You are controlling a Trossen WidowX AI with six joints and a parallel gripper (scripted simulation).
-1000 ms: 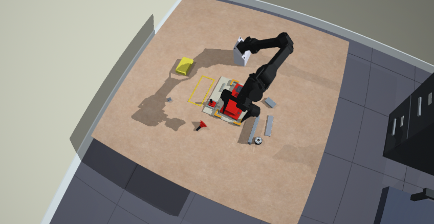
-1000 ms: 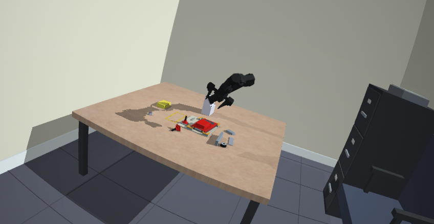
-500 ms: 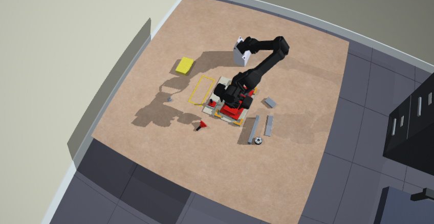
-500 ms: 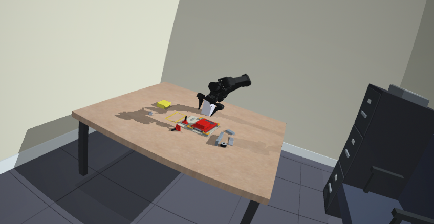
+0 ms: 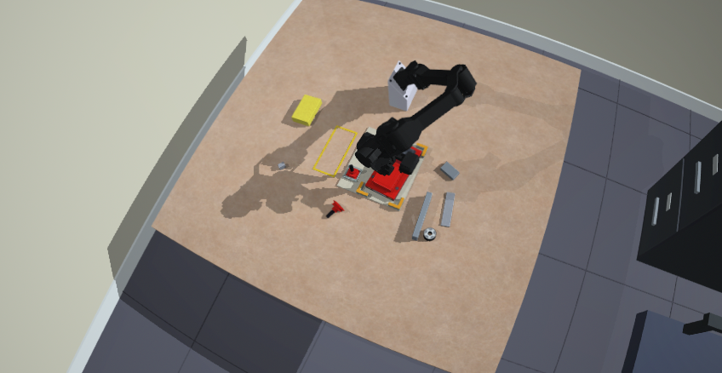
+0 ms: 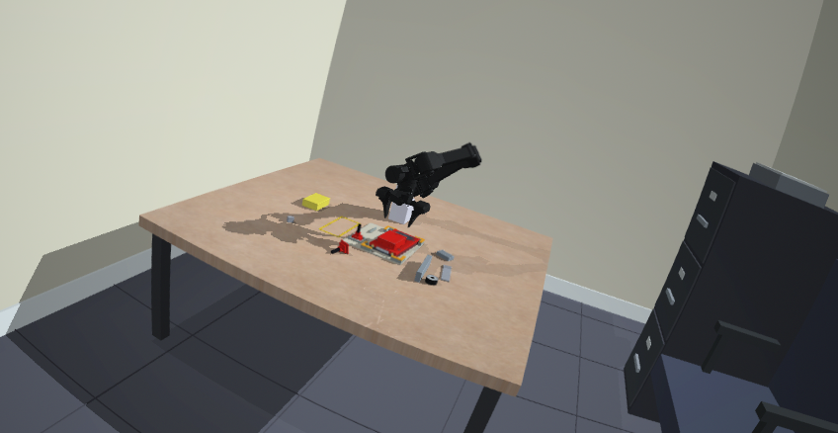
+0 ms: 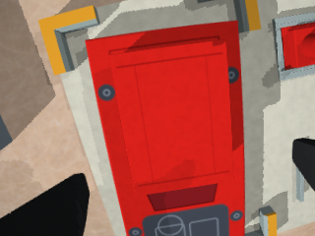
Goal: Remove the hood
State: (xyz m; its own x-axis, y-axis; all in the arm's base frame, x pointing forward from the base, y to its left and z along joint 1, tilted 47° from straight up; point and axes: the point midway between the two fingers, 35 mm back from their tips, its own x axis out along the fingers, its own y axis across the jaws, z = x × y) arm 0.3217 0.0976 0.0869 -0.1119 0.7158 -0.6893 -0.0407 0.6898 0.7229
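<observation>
The toy car's red hood piece [image 5: 389,179] [image 6: 392,241] [image 7: 172,113], with a raised middle and round dark studs, lies on the beige board [image 5: 346,184] [image 7: 281,113] between orange corner brackets. I cannot tell where the hood's edge ends and the car body begins. My gripper [image 5: 396,169] [image 6: 398,220] [image 7: 192,167] is open and empty. It points down above the red piece, one finger on each side of it in the wrist view. The arm hides part of the car in the top view. The marked area is a yellow outline [image 5: 325,147] left of the board.
A red piece with a black knob [image 5: 352,173] sits in a board slot. A similar piece [image 5: 336,208] [image 6: 343,247] lies loose nearby. A yellow block [image 5: 306,109] [image 6: 316,201] is beyond the marked area. Grey bars [image 5: 422,215] [image 5: 448,209], a grey block [image 5: 449,170] and a wheel [image 5: 429,233] lie right.
</observation>
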